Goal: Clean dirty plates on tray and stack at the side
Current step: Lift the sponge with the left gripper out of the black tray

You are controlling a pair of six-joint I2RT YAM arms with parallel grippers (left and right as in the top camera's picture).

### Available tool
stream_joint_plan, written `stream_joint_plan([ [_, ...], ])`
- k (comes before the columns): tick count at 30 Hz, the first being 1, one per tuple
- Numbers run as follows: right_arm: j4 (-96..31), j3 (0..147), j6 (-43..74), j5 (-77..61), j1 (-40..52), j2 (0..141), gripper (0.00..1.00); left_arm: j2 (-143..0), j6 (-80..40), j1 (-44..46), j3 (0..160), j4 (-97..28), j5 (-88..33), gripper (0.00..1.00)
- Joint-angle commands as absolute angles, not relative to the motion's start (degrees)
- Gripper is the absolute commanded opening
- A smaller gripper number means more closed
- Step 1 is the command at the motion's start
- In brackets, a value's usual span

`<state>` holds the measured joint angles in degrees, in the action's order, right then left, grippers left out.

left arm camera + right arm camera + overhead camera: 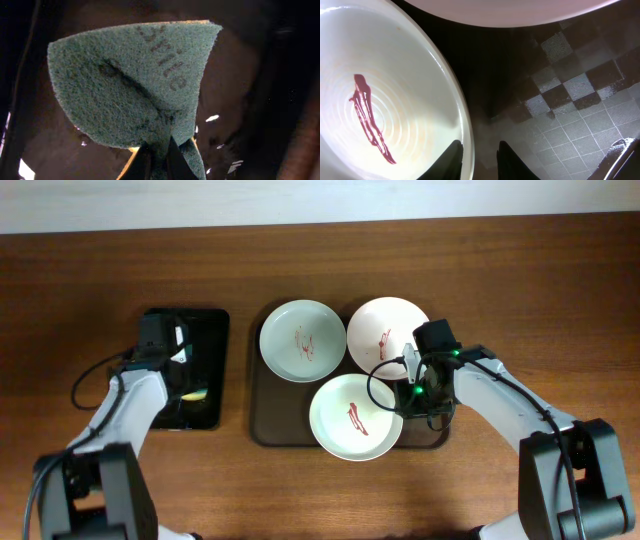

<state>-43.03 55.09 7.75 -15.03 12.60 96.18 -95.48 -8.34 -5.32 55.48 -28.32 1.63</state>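
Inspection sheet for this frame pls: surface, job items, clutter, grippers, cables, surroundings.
surface: wooden table, no spills seen.
job's things: pale green plate, pinkish-white plate, white plate on the dark brown tray, each smeared with red sauce; none stacked aside.
clutter: nothing seen; small black tray at left.
grippers: left gripper shut on green scouring sponge over the black tray; right gripper astride the white plate's rim, clamping unclear.
cables: black cable loops over the white plate.
surroundings: pale strip beyond the table.
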Motion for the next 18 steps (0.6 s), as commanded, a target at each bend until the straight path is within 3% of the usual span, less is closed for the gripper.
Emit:
stream_joint_plan([
  [1, -43.0, 55.6, 8.0, -14.5, 13.2, 96.9, 0.25, -88.5, -1.4, -5.4, 55.0, -29.1, -4.4, 0.00],
  [18, -43.5, 55.6, 8.0, -14.5, 13.2, 96.9, 0.26, -85.4, -1.2, -5.4, 55.0, -30.8, -5.2, 0.00],
])
